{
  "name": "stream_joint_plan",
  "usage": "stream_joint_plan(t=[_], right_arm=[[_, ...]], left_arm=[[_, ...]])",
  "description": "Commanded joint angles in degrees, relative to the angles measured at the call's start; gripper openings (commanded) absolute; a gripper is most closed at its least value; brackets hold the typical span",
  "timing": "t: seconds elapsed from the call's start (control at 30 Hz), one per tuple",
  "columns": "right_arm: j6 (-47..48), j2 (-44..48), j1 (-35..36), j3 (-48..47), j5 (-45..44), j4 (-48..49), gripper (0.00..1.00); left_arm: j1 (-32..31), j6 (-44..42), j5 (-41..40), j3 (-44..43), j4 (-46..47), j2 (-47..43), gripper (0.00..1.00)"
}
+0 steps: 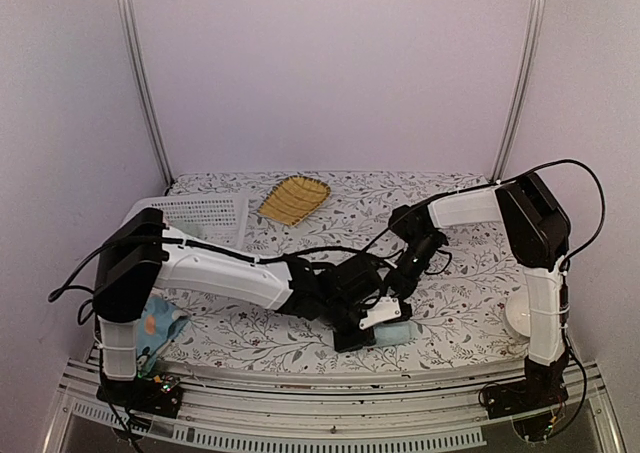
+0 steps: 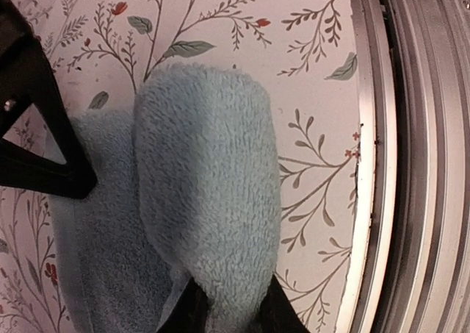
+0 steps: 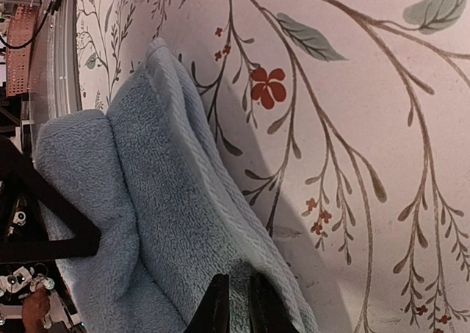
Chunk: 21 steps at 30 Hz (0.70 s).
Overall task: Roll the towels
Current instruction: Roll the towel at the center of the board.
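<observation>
Towels number two. One plain light-blue terry towel (image 1: 400, 333) lies partly rolled at the near middle of the floral table (image 1: 470, 293). One printed towel (image 1: 160, 325) sits crumpled at the near left edge. Left claw (image 2: 233, 314) pinches the terry towel's thick rolled fold. Right claw (image 3: 236, 307), nearly pressed together, nips a thin layer of the same towel. One yellow ribbed tray (image 1: 293, 199) and one white perforated basket (image 1: 205, 213) lie toward the far left.

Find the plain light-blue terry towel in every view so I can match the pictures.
Top external: the plain light-blue terry towel shows near the front edge, right of centre, mostly hidden.
Left wrist: it fills the centre and lower left.
Right wrist: it covers the left side and bottom centre.
Shared landmark: the floral tablecloth beneath it.
</observation>
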<state>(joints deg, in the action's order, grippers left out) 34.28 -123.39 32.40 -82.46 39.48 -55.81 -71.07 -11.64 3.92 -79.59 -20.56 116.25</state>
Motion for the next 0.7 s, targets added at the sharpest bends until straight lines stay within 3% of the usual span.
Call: stream_joint_plan(t=[0.0, 0.3, 0.37, 0.5, 0.67], right_arm=[[0.2, -2.3, -0.2, 0.9, -4.7, 2.5, 0.14], [1.2, 3.6, -2.5, -4.3, 0.7, -2.7, 0.18], [1.1, 6.2, -3.8, -7.2, 2.1, -4.6, 0.23], [1.3, 13.3, -5.9, -11.6, 3.6, -6.9, 0.28], [2.5, 26.5, -6.3, -8.1, 3.7, -3.7, 0.37]], left_arm=[[2.6, 4.3, 9.8, -1.7, -4.6, 3.5, 0.18], [8.2, 8.6, 19.4, -2.0, -4.8, 6.2, 0.16], [9.4, 10.0, 21.4, -1.9, -5.0, 6.9, 0.16], [11.5, 11.8, 25.8, -3.4, -7.0, 9.0, 0.16], [14.3, 15.3, 32.0, -6.2, -8.6, 12.5, 0.16]])
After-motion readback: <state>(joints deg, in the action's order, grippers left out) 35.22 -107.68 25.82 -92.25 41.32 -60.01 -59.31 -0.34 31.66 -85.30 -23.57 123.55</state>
